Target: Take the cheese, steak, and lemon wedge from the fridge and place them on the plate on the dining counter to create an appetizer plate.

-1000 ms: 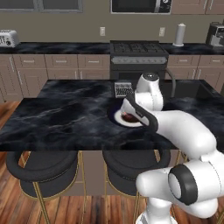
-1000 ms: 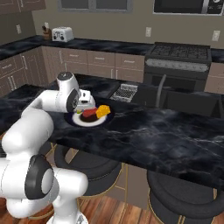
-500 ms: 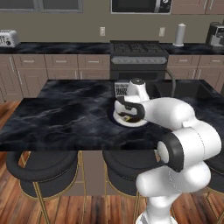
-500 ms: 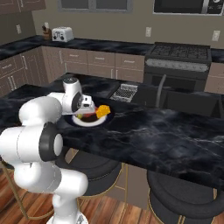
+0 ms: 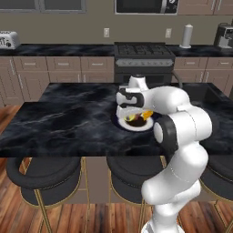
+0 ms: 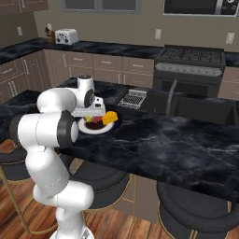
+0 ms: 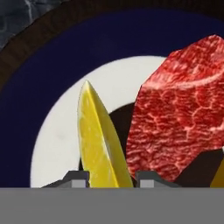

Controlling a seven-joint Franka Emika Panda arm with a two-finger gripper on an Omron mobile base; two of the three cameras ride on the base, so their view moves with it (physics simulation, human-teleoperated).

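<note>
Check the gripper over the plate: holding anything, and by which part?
The lemon wedge sits between the gripper's fingertips, at its near end, over the plate. Whether the fingers grip it or have let go cannot be told.

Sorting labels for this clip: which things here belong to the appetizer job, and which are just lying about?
Job: lemon wedge, steak, cheese, plate, dining counter, gripper.
Lying about: wire rack, toaster, stove, paper towel roll, stools.

Home kitchen: stove (image 5: 143,51), microwave (image 5: 145,6), toaster (image 6: 66,36), wood cabinets (image 5: 59,73), marble island surface (image 5: 68,118), bar stools (image 5: 43,179).
</note>
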